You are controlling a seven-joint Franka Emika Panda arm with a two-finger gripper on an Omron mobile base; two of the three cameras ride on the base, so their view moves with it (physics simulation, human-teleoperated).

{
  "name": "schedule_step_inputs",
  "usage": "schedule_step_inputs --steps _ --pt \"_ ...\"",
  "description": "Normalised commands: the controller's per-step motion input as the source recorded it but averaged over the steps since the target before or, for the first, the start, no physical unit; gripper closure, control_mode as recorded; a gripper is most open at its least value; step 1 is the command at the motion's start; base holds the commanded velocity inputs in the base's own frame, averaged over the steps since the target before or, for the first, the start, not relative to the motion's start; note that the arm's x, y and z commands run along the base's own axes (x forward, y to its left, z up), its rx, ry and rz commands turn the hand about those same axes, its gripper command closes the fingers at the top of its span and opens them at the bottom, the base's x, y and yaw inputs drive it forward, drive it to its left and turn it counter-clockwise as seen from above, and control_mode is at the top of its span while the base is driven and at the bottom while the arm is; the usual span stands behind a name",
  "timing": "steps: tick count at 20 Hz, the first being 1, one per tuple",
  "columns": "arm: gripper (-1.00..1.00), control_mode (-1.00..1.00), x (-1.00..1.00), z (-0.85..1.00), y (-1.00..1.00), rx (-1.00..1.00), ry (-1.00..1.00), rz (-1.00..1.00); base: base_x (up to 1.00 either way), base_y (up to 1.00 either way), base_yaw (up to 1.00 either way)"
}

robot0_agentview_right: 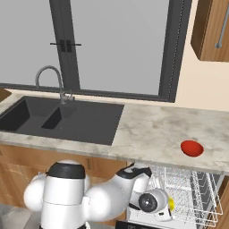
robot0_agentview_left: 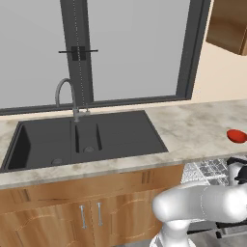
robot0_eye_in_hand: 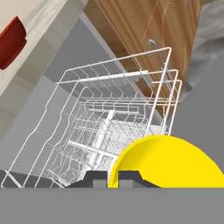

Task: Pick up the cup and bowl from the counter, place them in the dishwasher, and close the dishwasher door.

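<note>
The claw (robot0_eye_in_hand: 113, 178) is clamped on the yellow cup (robot0_eye_in_hand: 168, 162), held low over the dishwasher's white wire rack (robot0_eye_in_hand: 109, 127), which holds nothing else visible. The red bowl (robot0_agentview_right: 192, 148) sits on the surface (robot0_agentview_right: 152, 129) above the rack.

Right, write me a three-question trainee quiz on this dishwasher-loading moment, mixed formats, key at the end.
1. True or false: the bowl sits on the counter.
2. Multiple choice: the cup is
A) in the sink
B) at the gripper, over the white rack
C) beside the faucet
3. Fill in: the black double sink lies to the ____ of the bowl in both base views.

Key: 1 true. 2 B; the hand view shows the yellow cup right at the fingertips, though the grasp itself is hidden. 3 left.
</note>
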Motion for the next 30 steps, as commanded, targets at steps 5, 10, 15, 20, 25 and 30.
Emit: schedule_step_inputs --steps 5,10,15,20,25,30 --pt "1.00 -1.00 0.00 0.16 -0.12 0.00 -0.12 0.00 0.00 0.00 0.00" --pt "1.00 -1.00 0.00 0.07 -0.08 0.08 -0.09 0.00 0.00 0.00 0.00" --pt "1.00 -1.00 0.00 -0.18 -0.18 0.23 0.00 0.00 0.00 0.00 0.00" --pt "1.00 -1.00 0.00 0.11 -0.18 0.09 -0.06 0.00 0.00 0.00 0.00" --pt "1.00 -1.00 0.10 0.00 -0.04 0.11 -0.05 0.00 0.00 0.00 0.00" --pt "1.00 -1.00 0.27 0.05 -0.01 0.08 -0.07 0.00 0.00 0.00 0.00"
